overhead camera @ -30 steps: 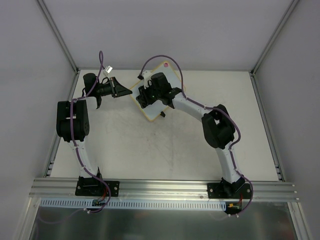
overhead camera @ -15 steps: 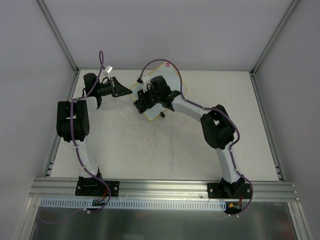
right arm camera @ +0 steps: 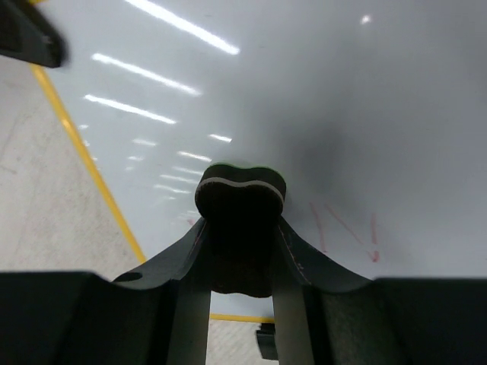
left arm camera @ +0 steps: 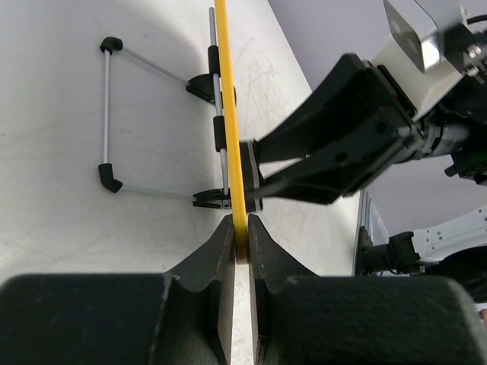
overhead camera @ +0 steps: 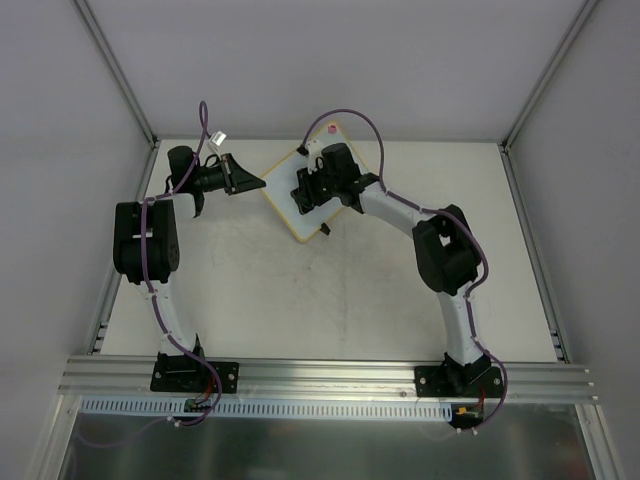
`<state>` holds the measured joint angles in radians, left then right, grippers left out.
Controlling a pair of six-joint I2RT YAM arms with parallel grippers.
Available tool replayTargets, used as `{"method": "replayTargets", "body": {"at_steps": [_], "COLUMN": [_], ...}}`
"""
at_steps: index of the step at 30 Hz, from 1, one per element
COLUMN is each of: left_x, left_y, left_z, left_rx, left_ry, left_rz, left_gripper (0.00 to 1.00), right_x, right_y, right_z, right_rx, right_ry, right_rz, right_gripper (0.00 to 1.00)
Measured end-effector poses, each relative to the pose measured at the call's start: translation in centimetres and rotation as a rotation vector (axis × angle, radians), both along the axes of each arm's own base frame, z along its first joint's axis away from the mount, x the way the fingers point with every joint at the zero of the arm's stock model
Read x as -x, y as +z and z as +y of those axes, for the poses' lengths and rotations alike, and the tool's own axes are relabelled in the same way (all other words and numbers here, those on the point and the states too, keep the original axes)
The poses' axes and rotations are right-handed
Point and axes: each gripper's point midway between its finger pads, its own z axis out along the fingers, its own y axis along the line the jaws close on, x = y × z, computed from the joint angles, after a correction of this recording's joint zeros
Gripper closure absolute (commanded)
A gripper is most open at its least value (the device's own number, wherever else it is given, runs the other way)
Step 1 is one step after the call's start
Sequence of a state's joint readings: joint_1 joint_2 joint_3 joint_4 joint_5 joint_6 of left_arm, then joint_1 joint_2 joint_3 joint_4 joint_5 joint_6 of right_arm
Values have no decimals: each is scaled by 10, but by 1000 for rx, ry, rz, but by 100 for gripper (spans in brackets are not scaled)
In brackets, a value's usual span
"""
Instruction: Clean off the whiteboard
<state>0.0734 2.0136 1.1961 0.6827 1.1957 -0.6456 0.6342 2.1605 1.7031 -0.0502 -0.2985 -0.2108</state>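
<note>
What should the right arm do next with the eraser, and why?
Probably slide the eraser sideways onto the red marks just beside it. The right pincer grips the eraser at the whiteboard, those marks are not yet wiped, and the left pincer clamps the board's yellow edge to steady it.

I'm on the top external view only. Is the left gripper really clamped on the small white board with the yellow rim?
Observer: Yes; in the left wrist view the left gripper is shut on the yellow rim of the whiteboard.
Operator: Any ink left?
Observer: Thin red marks show right of the black bow-shaped eraser block in the right wrist view.
Operator: Who holds that block?
Observer: The right gripper, shut on it.
</note>
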Motion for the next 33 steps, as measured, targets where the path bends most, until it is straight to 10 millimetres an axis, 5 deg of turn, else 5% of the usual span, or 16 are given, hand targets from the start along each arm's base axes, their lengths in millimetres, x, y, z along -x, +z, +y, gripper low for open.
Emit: {"method": "replayTargets", "body": {"at_steps": [22,33], "left_x": [2,3], "left_y": [2,2], "left_z": [-2,-2], "left_rx": [8,10], "left_ry": [-9,-16], "left_rz": [6,6], "left_gripper": [100,100], "right_x": [-84,-78], "right_y": [-6,-9], "right_z": [-97,-94], "right_rx": [137,150], "right_ry": [-241,-222], "right_rz": [-70,-46], "right_gripper": [100,100]}}
